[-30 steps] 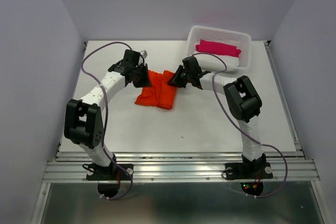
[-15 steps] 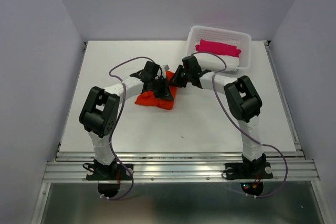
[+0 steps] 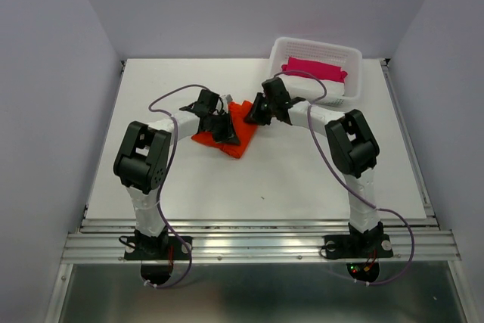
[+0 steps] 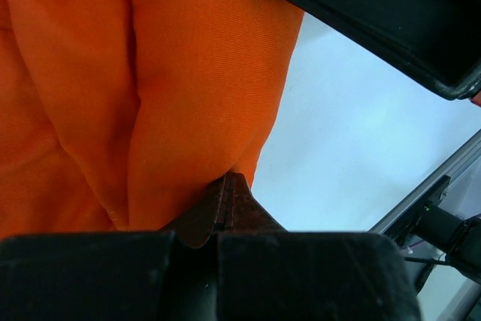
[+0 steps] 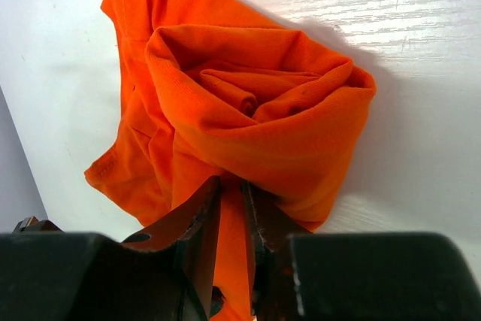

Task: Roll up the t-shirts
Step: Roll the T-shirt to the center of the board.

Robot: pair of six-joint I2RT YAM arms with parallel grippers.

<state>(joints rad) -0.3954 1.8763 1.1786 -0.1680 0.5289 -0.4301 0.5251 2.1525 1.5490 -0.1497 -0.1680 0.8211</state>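
The orange-red t-shirt [image 3: 236, 135] lies bunched on the white table, between my two arms. From the left, my left gripper [image 3: 223, 128] sits over its middle. In the left wrist view the left gripper [image 4: 229, 182] is shut, with the cloth [image 4: 150, 95] drawn down to its tip. My right gripper [image 3: 255, 115] is at the shirt's far right corner. The right wrist view shows the right gripper [image 5: 233, 186] slightly open around a strip of the t-shirt [image 5: 255, 110], which curls into a loose roll in front of it.
A white basket [image 3: 318, 41] stands at the back right of the table [image 3: 302, 179], holding a magenta-pink bundle [image 3: 314, 68] and a white bundle [image 3: 327, 90]. Walls close the table on the left, back and right. A metal rail [image 3: 257, 243] runs along the near edge.
My left gripper has swung right from the shirt's left edge to over its middle. The shirt has turned slightly. The right gripper has barely moved.
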